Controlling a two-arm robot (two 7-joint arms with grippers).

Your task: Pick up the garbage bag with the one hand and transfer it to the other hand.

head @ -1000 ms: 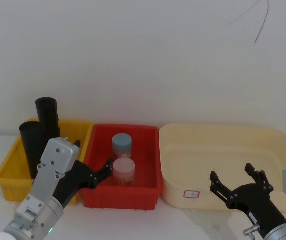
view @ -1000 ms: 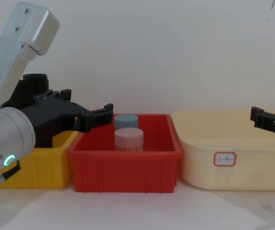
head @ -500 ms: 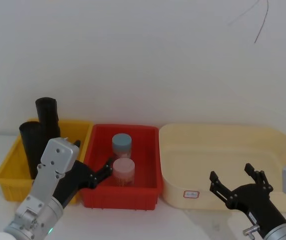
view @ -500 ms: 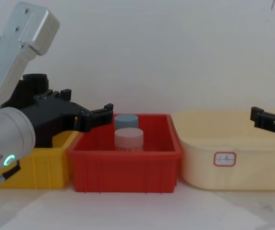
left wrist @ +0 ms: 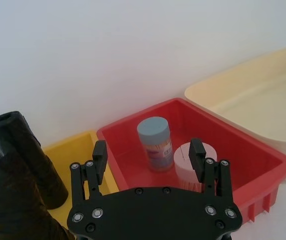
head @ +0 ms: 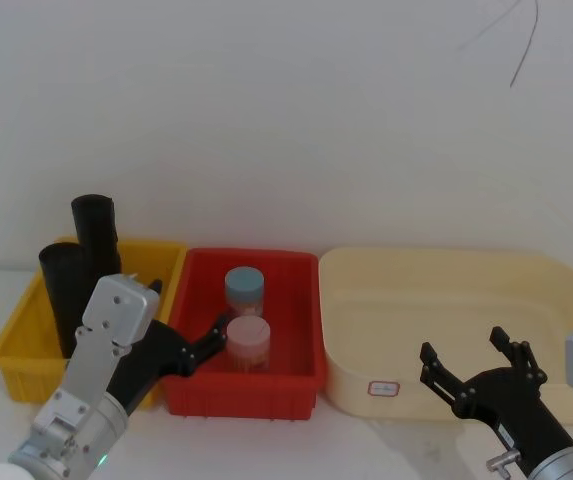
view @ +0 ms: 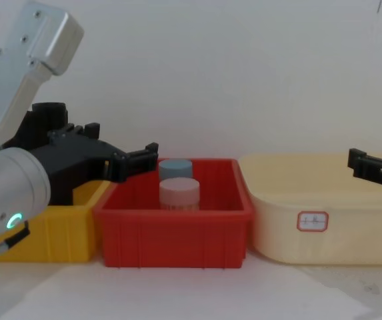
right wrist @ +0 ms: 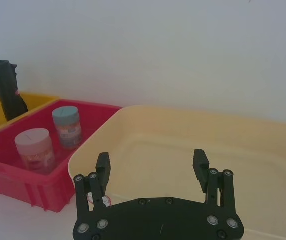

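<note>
The garbage bag (head: pixel 64 293) (left wrist: pixel 5 200) is the thicker crinkly black roll. It stands upright at the front of the yellow bin (head: pixel 11 350), with a slimmer black roll (head: pixel 94 232) (left wrist: pixel 30 155) behind it. My left gripper (head: pixel 194 350) (left wrist: pixel 148 152) (view: pixel 121 141), green light on its wrist, is open and empty. It hovers to the right of the rolls over the red bin's near-left corner, apart from the bag. My right gripper (head: pixel 463 347) (right wrist: pixel 151 159) (view: pixel 367 165) is open and empty at the cream tub's front edge.
The red bin (head: pixel 301 385) holds a blue-lidded jar (head: pixel 244 291) and a pink-lidded jar (head: pixel 248 343). A cream tub (head: pixel 551 275) with nothing in it stands on the right. A white wall runs close behind all the containers.
</note>
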